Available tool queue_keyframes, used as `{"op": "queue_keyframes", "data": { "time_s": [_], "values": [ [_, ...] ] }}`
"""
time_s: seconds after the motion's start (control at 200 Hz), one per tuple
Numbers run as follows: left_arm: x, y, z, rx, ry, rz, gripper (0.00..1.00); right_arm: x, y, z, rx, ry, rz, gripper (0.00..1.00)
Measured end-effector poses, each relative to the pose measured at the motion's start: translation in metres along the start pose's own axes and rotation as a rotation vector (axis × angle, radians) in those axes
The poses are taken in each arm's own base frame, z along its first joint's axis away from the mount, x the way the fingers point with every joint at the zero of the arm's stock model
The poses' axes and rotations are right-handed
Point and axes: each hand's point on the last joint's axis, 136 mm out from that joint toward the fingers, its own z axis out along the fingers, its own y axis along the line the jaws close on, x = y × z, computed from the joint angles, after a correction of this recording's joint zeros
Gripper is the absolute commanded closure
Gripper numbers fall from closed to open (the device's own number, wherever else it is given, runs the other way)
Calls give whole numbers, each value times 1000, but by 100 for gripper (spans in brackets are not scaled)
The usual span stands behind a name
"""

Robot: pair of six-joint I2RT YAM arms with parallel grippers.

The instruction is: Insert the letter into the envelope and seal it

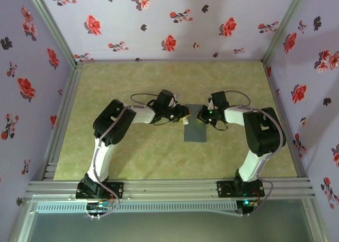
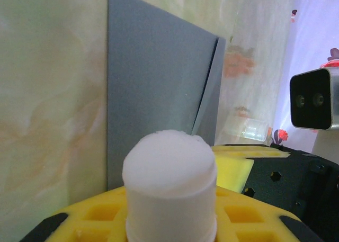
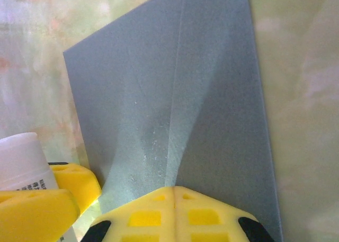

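At the bench's (image 1: 132, 157) middle, the overhead view gave me the envelope (image 1: 195, 128) lying flat, left pincer (image 1: 183, 114) and right pincer (image 1: 202, 115) meeting at its far end. Left wrist: it gripped a white stick (image 2: 169, 168), presumably for sealing. Right wrist: it was closed on the envelope's flap, holding it.

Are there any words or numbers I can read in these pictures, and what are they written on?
White stick: tiny dark print on its side, too blurred to read.
Envelope: plain grey, no writing on it.
No other words, numbers or signs can be read.
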Motion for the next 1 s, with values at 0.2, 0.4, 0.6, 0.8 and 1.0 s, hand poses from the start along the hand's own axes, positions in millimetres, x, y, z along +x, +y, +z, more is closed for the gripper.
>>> {"op": "queue_keyframes", "data": {
  "time_s": [0.2,0.4,0.6,0.8,1.0],
  "values": [
    [0,0,0,1,0,0,100,-1,2,0,-2,-10,-10,100],
    [0,0,0,1,0,0,100,-3,1,-8,31,-34,-15,100],
    [0,0,0,1,0,0,100,7,-8,-20,94,-9,21,100],
    [0,0,0,1,0,1,100,8,-11,-26,114,10,54,100],
    [0,0,0,1,0,1,100,6,-3,-32,80,6,73,100]
  ]
}}
